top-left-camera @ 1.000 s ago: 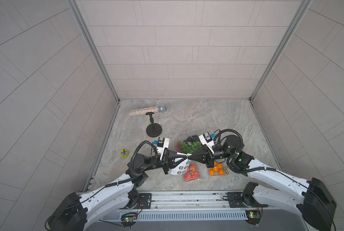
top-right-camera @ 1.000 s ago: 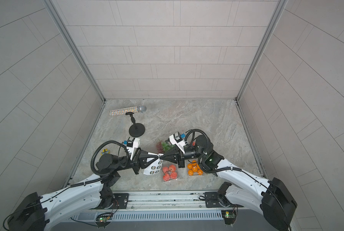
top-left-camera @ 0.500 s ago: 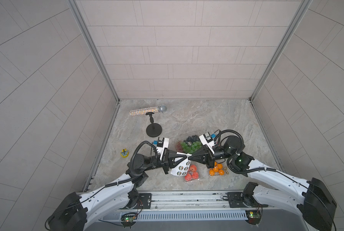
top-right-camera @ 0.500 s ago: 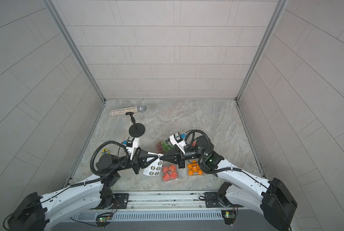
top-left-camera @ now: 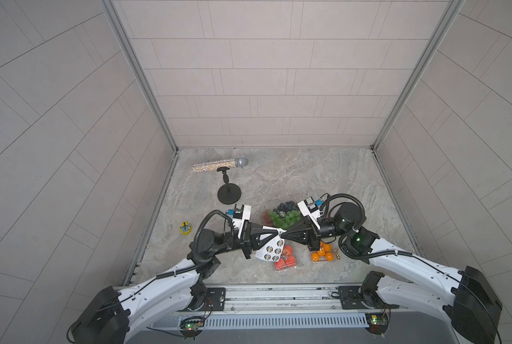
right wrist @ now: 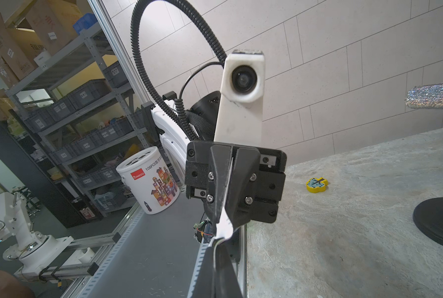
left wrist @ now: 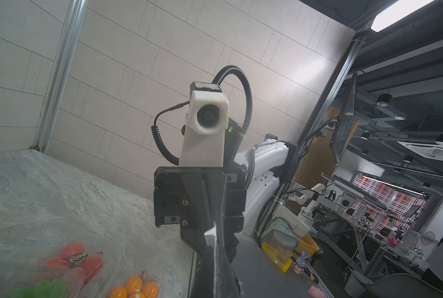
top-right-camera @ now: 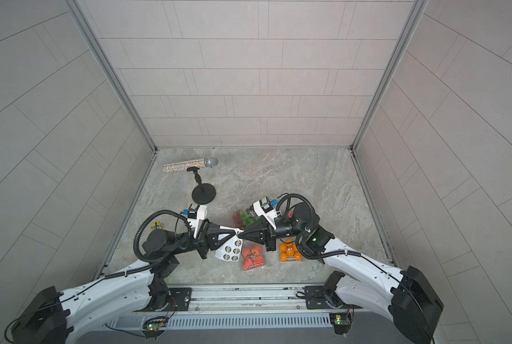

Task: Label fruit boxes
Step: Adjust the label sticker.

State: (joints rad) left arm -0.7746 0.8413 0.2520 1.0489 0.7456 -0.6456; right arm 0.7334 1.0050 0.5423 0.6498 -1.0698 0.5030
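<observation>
My left gripper (top-left-camera: 277, 234) and right gripper (top-left-camera: 282, 236) meet tip to tip above the table, both shut on the top edge of a white sheet of round stickers (top-left-camera: 271, 252), which hangs below them. In the left wrist view the sheet's edge (left wrist: 211, 237) runs between my dark fingers (left wrist: 205, 273). In the right wrist view the sheet (right wrist: 224, 227) leads from the left jaws into my right gripper (right wrist: 217, 241). The fruit boxes lie underneath: a large box of green grapes and blueberries (top-left-camera: 283, 216), a red fruit box (top-left-camera: 285, 259) and an orange box (top-left-camera: 323, 254). Both arms partly cover them.
A glitter-handled microphone (top-left-camera: 219, 164) rests on a black round-based stand (top-left-camera: 229, 193) at the back left. A small yellow toy (top-left-camera: 185, 230) lies near the left wall. Tiled walls close three sides, and a metal rail (top-left-camera: 278, 293) runs along the front.
</observation>
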